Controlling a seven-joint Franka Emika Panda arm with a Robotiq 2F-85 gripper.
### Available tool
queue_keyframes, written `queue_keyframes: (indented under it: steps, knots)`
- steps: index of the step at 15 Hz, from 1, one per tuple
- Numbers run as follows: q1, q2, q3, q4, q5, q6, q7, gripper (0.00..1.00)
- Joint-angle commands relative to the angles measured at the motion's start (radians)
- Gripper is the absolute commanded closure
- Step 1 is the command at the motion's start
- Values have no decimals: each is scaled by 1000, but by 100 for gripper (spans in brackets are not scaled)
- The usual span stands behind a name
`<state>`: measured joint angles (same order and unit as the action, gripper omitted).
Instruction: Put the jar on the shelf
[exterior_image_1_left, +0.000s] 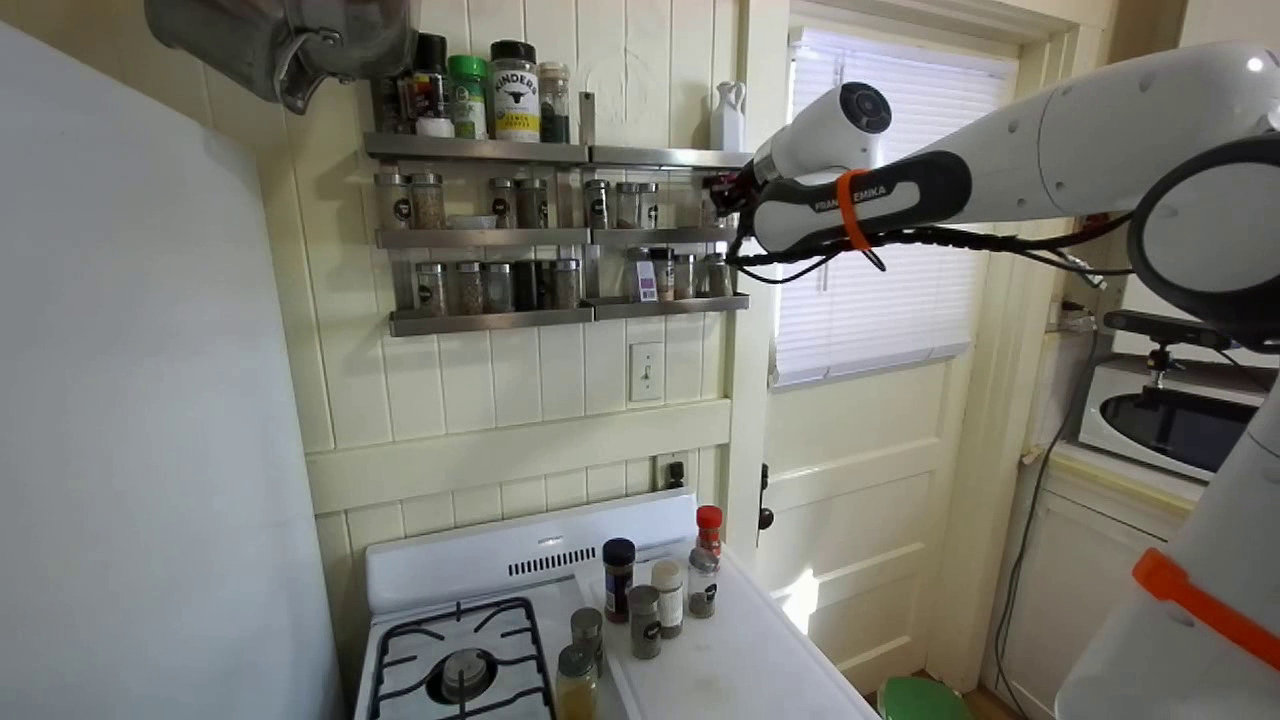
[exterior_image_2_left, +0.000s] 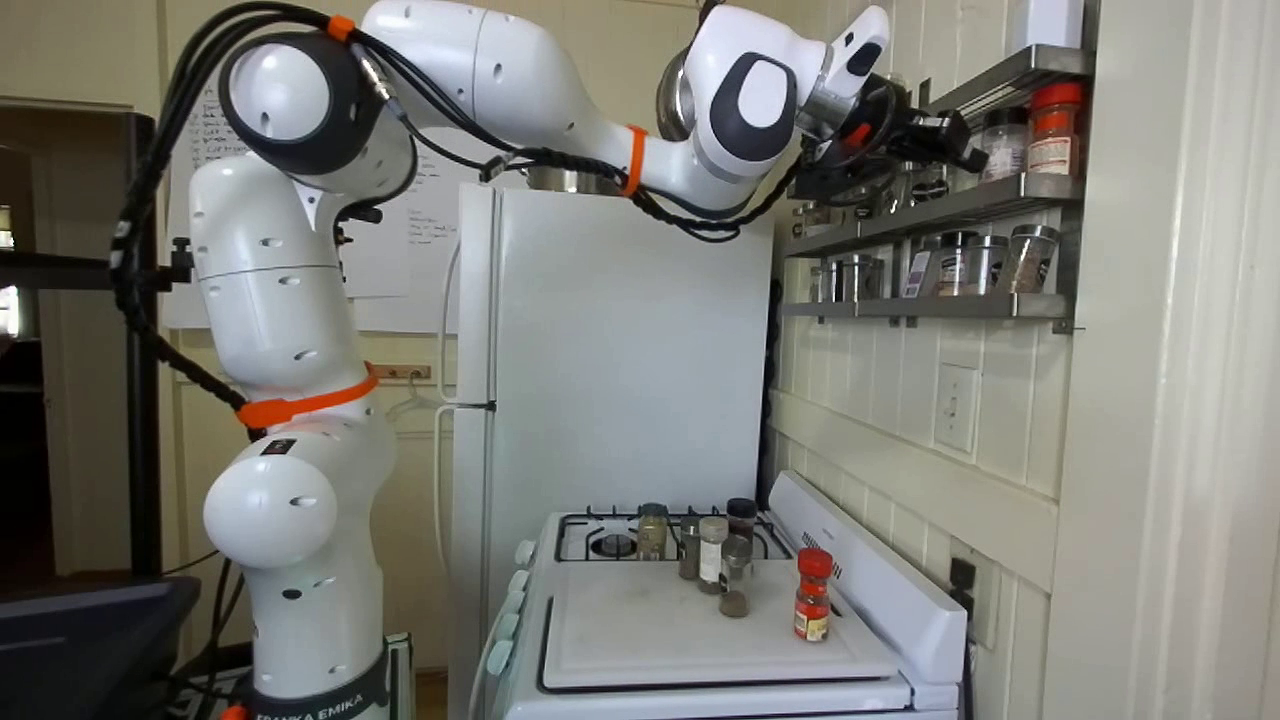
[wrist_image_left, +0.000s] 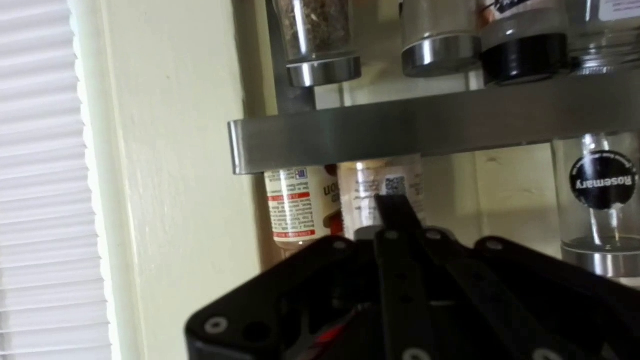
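The silver metal shelf (exterior_image_1_left: 480, 238) hangs on the wall, its tiers lined with small jars; its rail (wrist_image_left: 350, 137) crosses the wrist view, which shows the jars upside down. Just beyond my gripper (wrist_image_left: 392, 199), a jar with a QR code on its pale label (wrist_image_left: 361, 187) stands on the middle tier, partly hidden by the fingers. It is beside a red-and-white labelled jar (wrist_image_left: 295, 210) at the tier's end. My gripper (exterior_image_2_left: 972, 158) reaches in at that tier, fingertips together, nothing visible between them. Whether they touch the jar I cannot tell.
A rosemary jar (wrist_image_left: 602, 182) stands farther along the same tier, and more jars (exterior_image_2_left: 985, 265) line the tier below. The top tier (exterior_image_2_left: 1030, 75) is above the gripper. Several jars, one red-capped (exterior_image_2_left: 812, 595), stand on the white stove (exterior_image_2_left: 700, 650). Door trim (wrist_image_left: 185, 175) borders the shelf end.
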<state>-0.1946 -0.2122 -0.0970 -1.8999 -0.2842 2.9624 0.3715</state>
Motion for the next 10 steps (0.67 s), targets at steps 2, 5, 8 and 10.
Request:
queue_keyframes:
  steps: [2, 5, 8, 10]
  knots:
    - [9, 24, -13, -10, 21, 73, -12, 100]
    - [7, 35, -16, -11, 19, 93, -11, 100]
    - [4, 42, -18, -13, 15, 109, -9, 100]
    - [4, 43, -19, -14, 13, 110, -8, 100]
